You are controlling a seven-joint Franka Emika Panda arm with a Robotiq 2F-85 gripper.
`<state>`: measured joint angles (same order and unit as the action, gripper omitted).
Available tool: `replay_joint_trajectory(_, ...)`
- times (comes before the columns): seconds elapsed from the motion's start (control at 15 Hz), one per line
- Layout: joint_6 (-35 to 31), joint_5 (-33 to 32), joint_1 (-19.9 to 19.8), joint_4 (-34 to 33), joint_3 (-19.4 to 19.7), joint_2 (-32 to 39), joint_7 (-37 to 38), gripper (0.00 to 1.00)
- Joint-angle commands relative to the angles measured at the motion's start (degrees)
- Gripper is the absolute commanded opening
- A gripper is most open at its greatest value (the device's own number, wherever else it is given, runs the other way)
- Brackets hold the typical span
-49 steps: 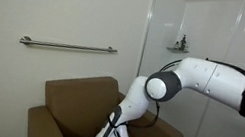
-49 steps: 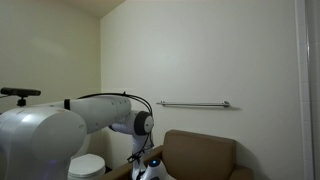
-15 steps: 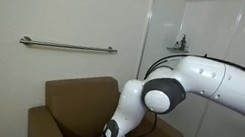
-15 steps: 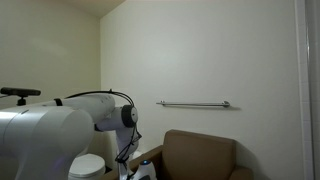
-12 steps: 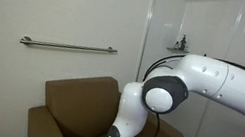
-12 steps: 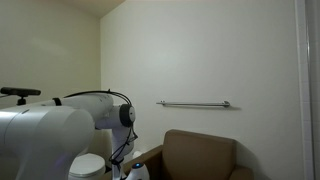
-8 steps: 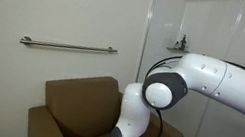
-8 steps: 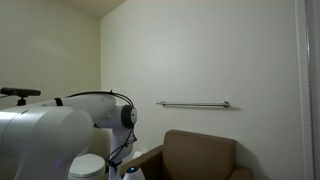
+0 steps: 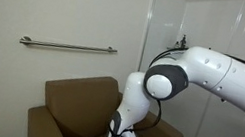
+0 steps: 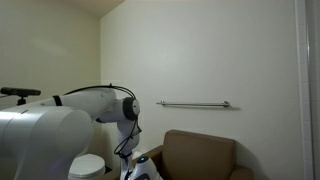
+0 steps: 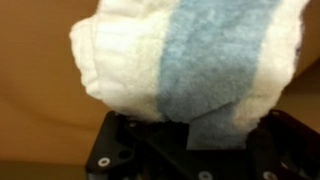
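Pincer (image 11: 186,142) grips white blue-striped towel (image 11: 190,60) over brown armchair (image 9: 70,105).

One white terry towel with a blue stripe (image 11: 190,70) is filling the wrist view. In both exterior views, one brown upholstered armchair (image 9: 70,105) is standing and one long metal grab bar (image 9: 66,44) is hanging above it. One white robot arm (image 9: 212,79) is showing there too.

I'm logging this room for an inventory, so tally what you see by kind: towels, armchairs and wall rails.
towel, white with a blue stripe: 1
armchair, brown: 1
wall rail, metal: 1
Total: 3
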<state>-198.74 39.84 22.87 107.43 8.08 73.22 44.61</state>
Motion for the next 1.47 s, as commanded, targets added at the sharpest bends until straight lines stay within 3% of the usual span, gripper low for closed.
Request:
replay_joint_trajectory(0.0, 0.0, 4.1, 12.5, 1.6, 9.6, -4.7, 3.6, 0.06)
replay_joint_trajectory(0.13, 0.2, 5.7, 17.3, 0.7, 14.2, -5.4, 3.9, 0.06)
replay_joint_trajectory(0.27, 0.4, 7.9, 19.4, 0.2, 16.4, -5.3, 3.0, 0.06)
replay_joint_trajectory(0.33, 0.6, 6.4, 18.0, -1.0, 14.5, -4.7, 2.2, 0.06)
replay_joint_trajectory(0.67, 0.6, 7.5, 19.2, -0.9, 16.0, -4.5, 2.2, 0.06)
replay_joint_trajectory(0.8, 0.6, 7.4, 20.6, -4.5, 17.6, -1.6, 4.2, 0.06)
replay_joint_trajectory(0.87, 0.6, 6.6, 19.8, -6.8, 17.3, -0.3, 4.0, 0.06)
replay_joint_trajectory(1.07, 0.9, 6.5, 11.2, -14.1, 10.5, 1.8, -2.0, 0.06)
replay_joint_trajectory(1.13, 0.9, 10.1, 15.6, -10.4, 12.5, 0.2, -2.2, 0.05)
replay_joint_trajectory(1.2, 0.9, 7.5, 14.9, -11.1, 12.5, 1.1, 0.6, 0.06)
replay_joint_trajectory(1.4, 0.9, 7.9, 15.1, -11.5, 12.5, 1.5, 0.4, 0.06)
